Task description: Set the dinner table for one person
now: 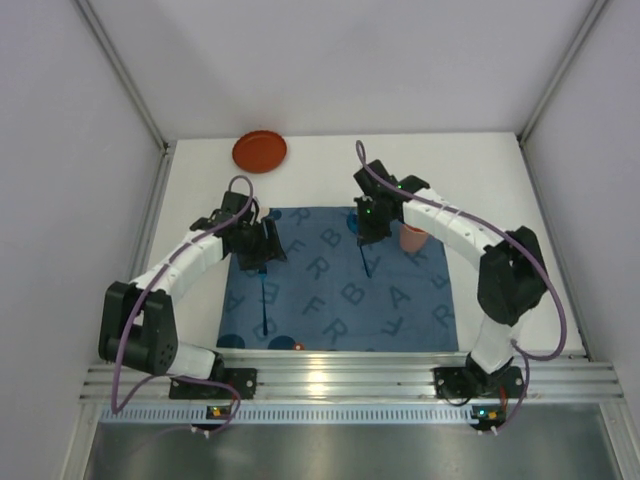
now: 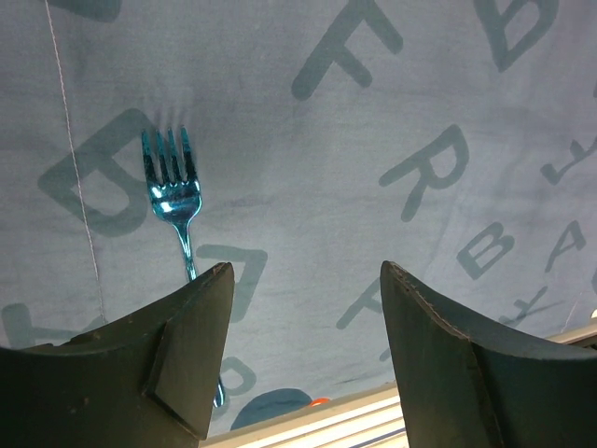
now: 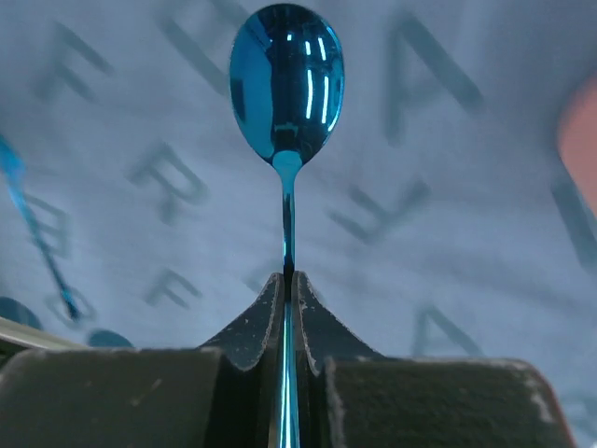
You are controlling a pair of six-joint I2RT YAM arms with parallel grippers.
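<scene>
- The white surface (image 1: 330,170) fills the space between the grey walls, and a ribbed aluminium rail (image 1: 350,375) runs along its near edge, where both arms are fixed.
- A dark blue mat (image 1: 310,260) printed with darker letters lies on the middle of the surface and reaches close to the rail.
- The left gripper (image 2: 306,280) hangs above the left part of the mat. Its jaws stand wide apart and there is only cloth between them.
- A shiny blue fork (image 2: 173,182) lies flat on the mat, alone. In the left wrist view its handle passes behind the left finger.
- The right gripper (image 3: 287,285) is over the far right part of the mat. Its jaws are pressed together on the thin handle of a shiny blue spoon (image 3: 286,79).
- The bowl of the spoon sticks out beyond the fingertips, and the spoon is lifted off the cloth.
- A pink cup (image 1: 413,238) stands on the mat just beside the right gripper, on its right side.
- A round red-orange plate (image 1: 260,151) lies on the bare surface at the far left, apart from the mat.
- A small orange thing (image 1: 298,346) sits at the near edge of the mat; it is too small to tell what it is.
</scene>
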